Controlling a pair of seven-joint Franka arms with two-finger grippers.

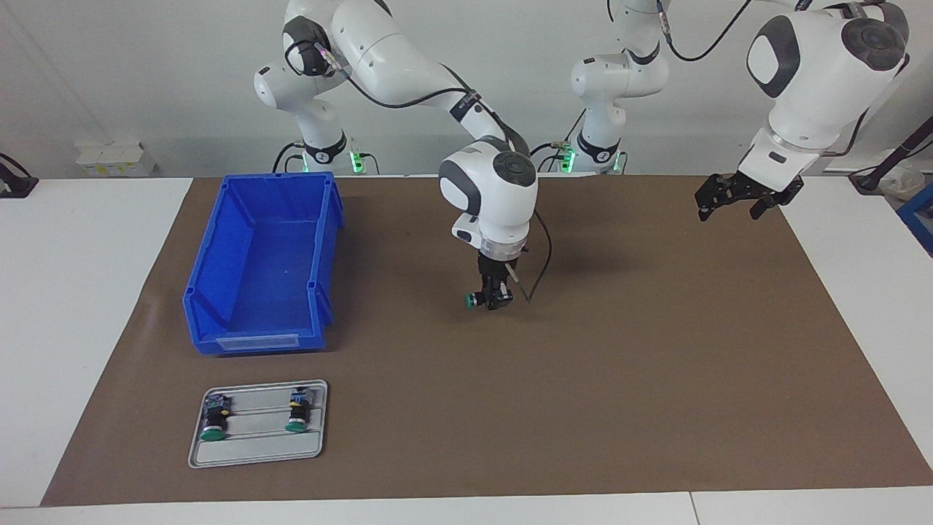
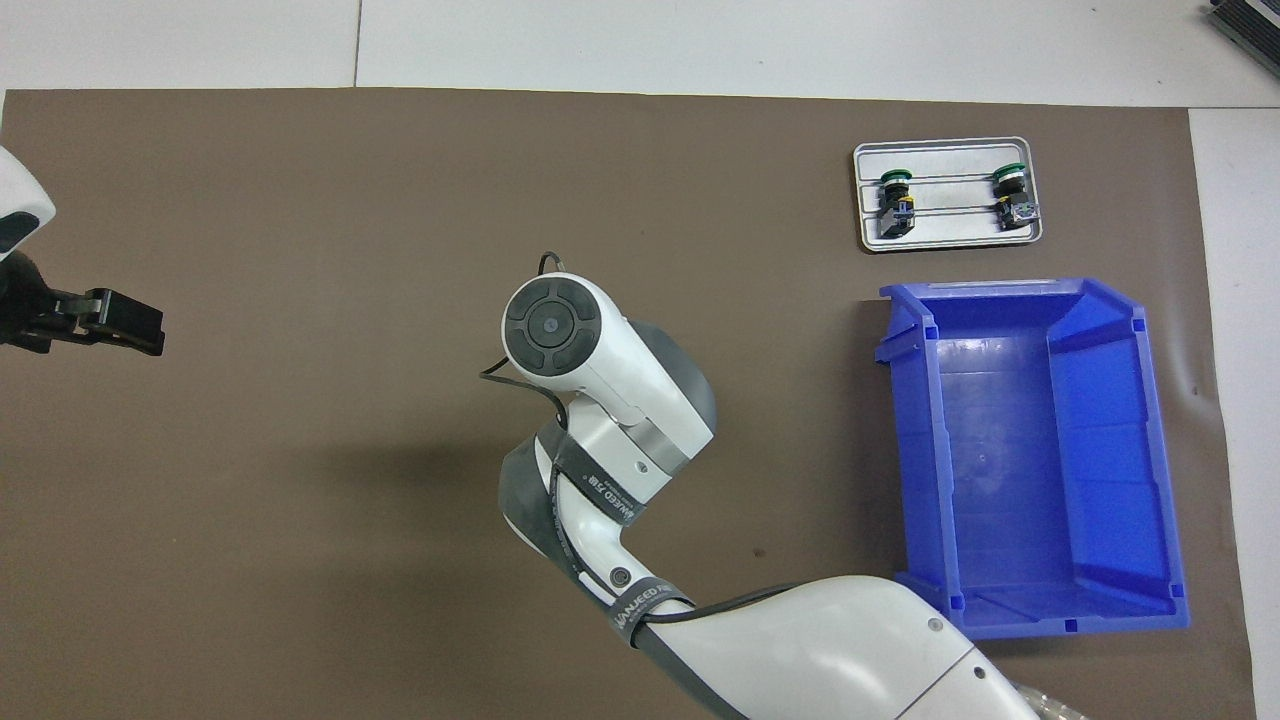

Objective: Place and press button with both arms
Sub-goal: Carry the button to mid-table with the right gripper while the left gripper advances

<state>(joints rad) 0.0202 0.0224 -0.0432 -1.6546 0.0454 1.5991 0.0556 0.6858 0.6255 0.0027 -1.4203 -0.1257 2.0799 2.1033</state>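
My right gripper (image 1: 490, 299): clenched on the button (image 1: 477, 299), which lies sideways in my grip, green cap toward the blue bin (image 1: 264, 262), over the middle of the brown mat (image 1: 656, 350).
My left gripper (image 1: 731, 198): released, fingers apart, waiting above the mat at the left arm's end.
Risk, slip: I hold the button by its round body, so I judge it could twist or roll as I set it down.
Risk, tip: set down on its side, it may not stand for a press.
Risk, clash: both my arms must meet at one small thing.
Buttons: three, one in my grip and two on the grey tray (image 1: 255, 452).
Trays: one.
Bins: one, with nothing in it.
Arms: two.
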